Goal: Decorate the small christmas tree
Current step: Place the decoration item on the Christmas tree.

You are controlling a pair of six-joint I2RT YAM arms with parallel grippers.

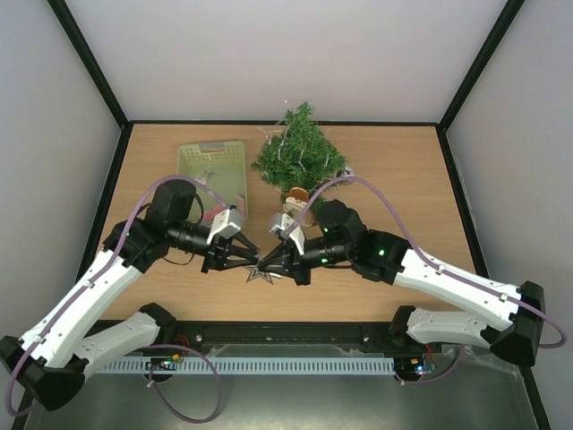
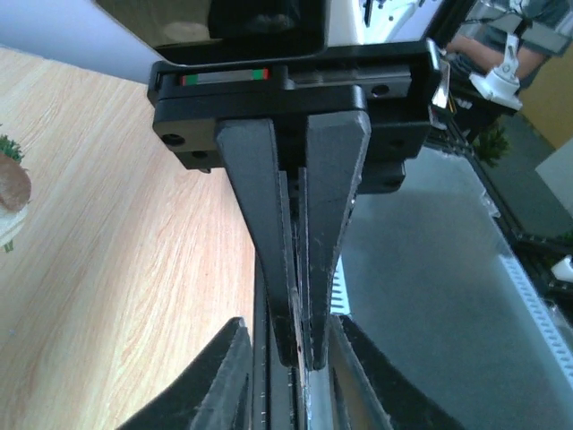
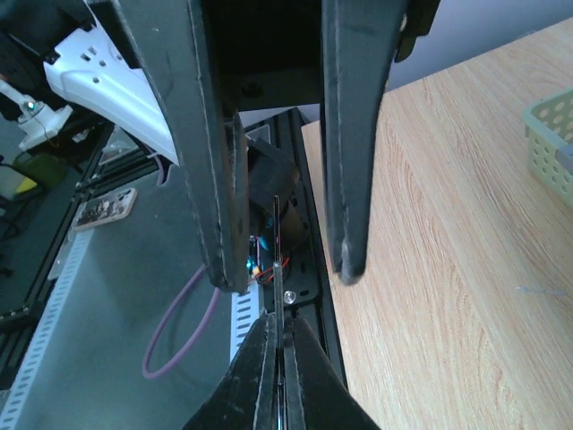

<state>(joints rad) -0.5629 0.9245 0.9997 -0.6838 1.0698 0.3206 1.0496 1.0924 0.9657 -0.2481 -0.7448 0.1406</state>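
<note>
Wood-grain surface (image 1: 403, 188), top view: the small christmas tree (image 1: 300, 154) stands upright near the far edge, a little right of centre. The pale green basket (image 1: 185, 170) is just beside it on the left. A small brown-and-cream figure (image 1: 295, 199) sits at the tree's near foot. Both arms reach inward and meet tip to tip over the near middle of the surface, apart from the tree. Left tool: jaws pressed together on a thin star ornament (image 1: 260, 274). The right wrist view shows it edge-on, sticking out past the fingertips. Right tool: jaws parted, one finger on either side of the ornament, with a visible gap on both sides; it has hold of nothing. Cannot tell whether the star's lower points touch the surface.
</note>
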